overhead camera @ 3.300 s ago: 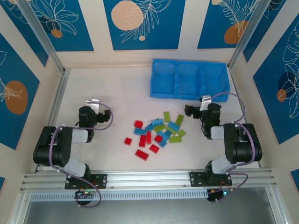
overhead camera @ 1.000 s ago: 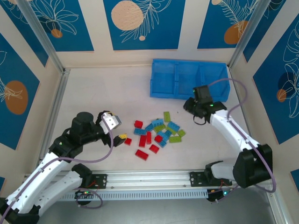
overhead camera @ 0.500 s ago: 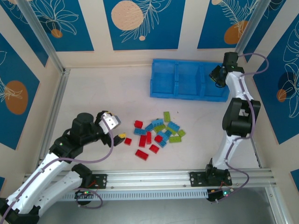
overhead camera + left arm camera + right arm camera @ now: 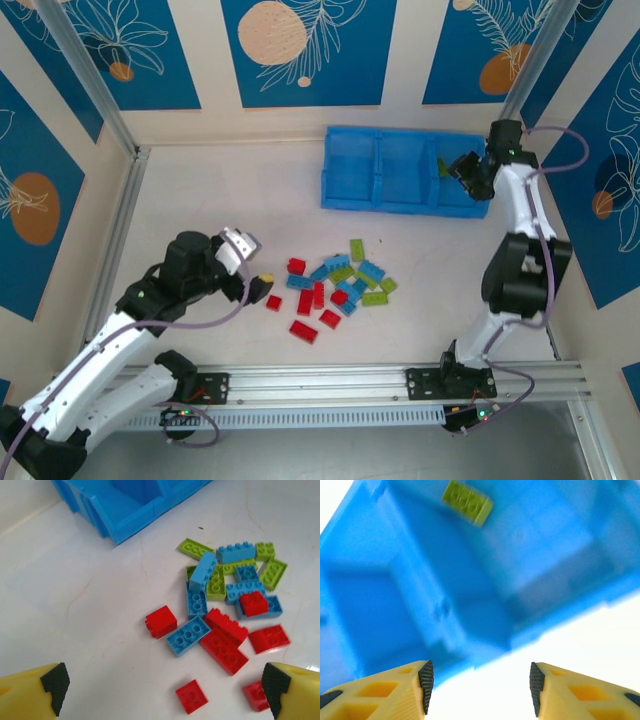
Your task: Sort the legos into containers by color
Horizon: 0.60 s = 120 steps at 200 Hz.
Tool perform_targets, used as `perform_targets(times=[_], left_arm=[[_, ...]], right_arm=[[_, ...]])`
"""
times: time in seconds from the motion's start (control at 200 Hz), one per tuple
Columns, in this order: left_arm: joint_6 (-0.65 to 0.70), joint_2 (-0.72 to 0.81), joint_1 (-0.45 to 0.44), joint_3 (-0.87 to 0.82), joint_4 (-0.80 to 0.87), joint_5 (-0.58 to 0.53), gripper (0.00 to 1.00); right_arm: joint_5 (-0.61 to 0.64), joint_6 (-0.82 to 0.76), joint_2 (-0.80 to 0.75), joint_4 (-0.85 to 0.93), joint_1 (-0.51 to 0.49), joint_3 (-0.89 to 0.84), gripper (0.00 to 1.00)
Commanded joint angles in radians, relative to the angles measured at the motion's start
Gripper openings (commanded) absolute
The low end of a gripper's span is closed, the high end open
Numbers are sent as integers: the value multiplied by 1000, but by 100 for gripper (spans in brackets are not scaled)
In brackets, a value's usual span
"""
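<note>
While the right hand (image 4: pixel 480 680) hangs with fingers apart and empty over the rightmost compartment of the blue tray (image 4: pixel 372 200), a green lego (image 4: pixel 468 502) shows inside it. Spread wide and empty, the left hand (image 4: pixel 163 690) hovers at 9 o'clock of the loose legos (image 4: pixel 335 285) on the counter (image 4: pixel 220 190); the tray sits at their 1 o'clock.

In the right wrist view the bright blue plastic tray (image 4: pixel 470 580) is smeared by blur and cut off by the frame edges; the small lime green brick (image 4: pixel 467 502) against it is blurred too; in the left wrist view a small red brick (image 4: pixel 254 696) is partly covered by a yellow finger (image 4: pixel 295 690).
</note>
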State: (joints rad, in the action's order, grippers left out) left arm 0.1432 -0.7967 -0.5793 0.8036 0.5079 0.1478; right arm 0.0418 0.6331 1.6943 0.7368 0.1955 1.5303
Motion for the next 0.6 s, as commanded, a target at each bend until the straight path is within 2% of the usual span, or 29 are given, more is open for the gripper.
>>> perform_targets(times=[0.0,0.07,0.17,0.265,0.345,0.45,0.595], left_arm=[[-287,-85,-6,123,21,13,100],[-364,-169,-16,163,23,47,99],[-377,-303,-53,231,21,72,96],[-354,-455,-105,322,52,60,95],[-325,-580,-151,401,60,43,94],[-271,-749,-200,494,52,20,92],[-199,-945,-221,600,57,-15,84]], right_arm=[[-120,3,-241,-35,-53,-180,57],[-153,-23,-398,-47,-119,-318,60],[-159,-79,-582,21,-267,-432,66],[-143,-85,-685,124,-421,-485,68],[-115,-56,-733,195,-512,-511,69],[-55,-35,-775,279,-577,-524,72],[0,-28,-819,322,-593,-527,73]])
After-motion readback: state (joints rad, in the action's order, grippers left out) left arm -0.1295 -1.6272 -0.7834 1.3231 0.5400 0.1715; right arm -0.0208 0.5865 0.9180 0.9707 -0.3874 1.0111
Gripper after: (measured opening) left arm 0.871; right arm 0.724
